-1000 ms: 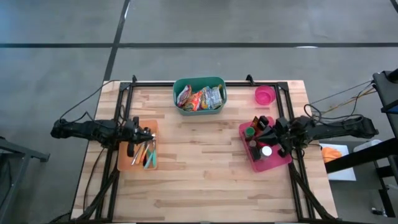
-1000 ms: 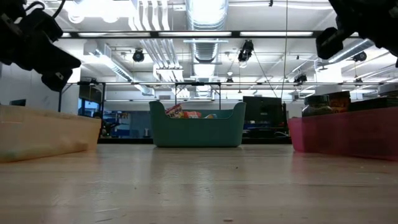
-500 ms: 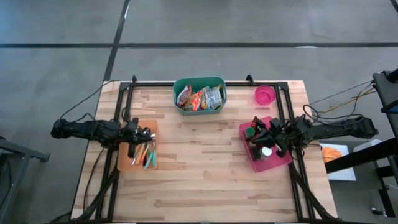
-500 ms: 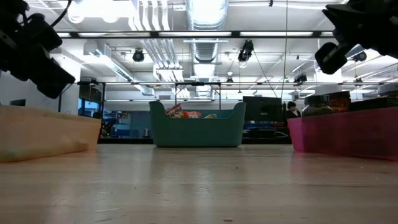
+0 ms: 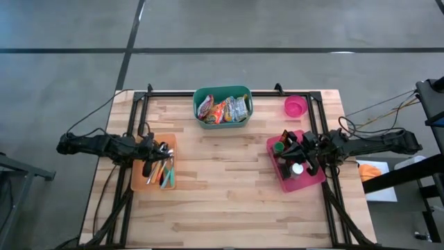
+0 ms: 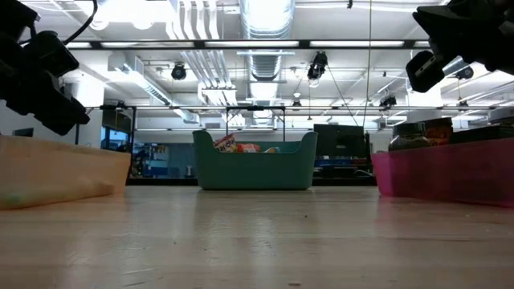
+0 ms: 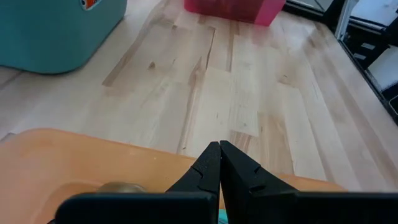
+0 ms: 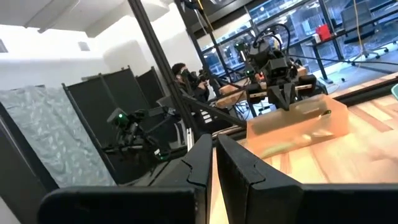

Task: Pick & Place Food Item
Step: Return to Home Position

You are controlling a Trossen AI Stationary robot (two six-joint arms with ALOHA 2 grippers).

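The left gripper (image 7: pixel 219 146) is hanging low over the orange bin (image 5: pixel 148 182) at the left edge of the wooden surface (image 5: pixel 222 194), its fingers (image 7: pixel 208 165) pressing flat against each other and holding nothing. Under and just beside it a handful of utensils (image 5: pixel 165 173) is lying in that bin. Across the surface, the right gripper (image 8: pixel 214 140) is hovering above the pink bin (image 5: pixel 306 180) on the right side, its fingers (image 8: pixel 200 155) drawn almost together with only a sliver of gap, and they too are carrying nothing. The white spice bottle (image 5: pixel 297 169) is standing upright inside the pink bin, toward its near end, just beside the right gripper and free of it; a green-capped bottle (image 5: pixel 279 146) is sitting at the bin's far end among some darker containers I cannot make out. At the middle of the far edge the teal bin (image 5: pixel 222 92) is holding bright food packets (image 5: pixel 223 109), and a small pink bowl (image 5: pixel 295 106) is resting well to its right, near the far right corner. From the height of the surface, both arms are showing only as dark shapes high at either side, with the three bins standing well apart from one another.
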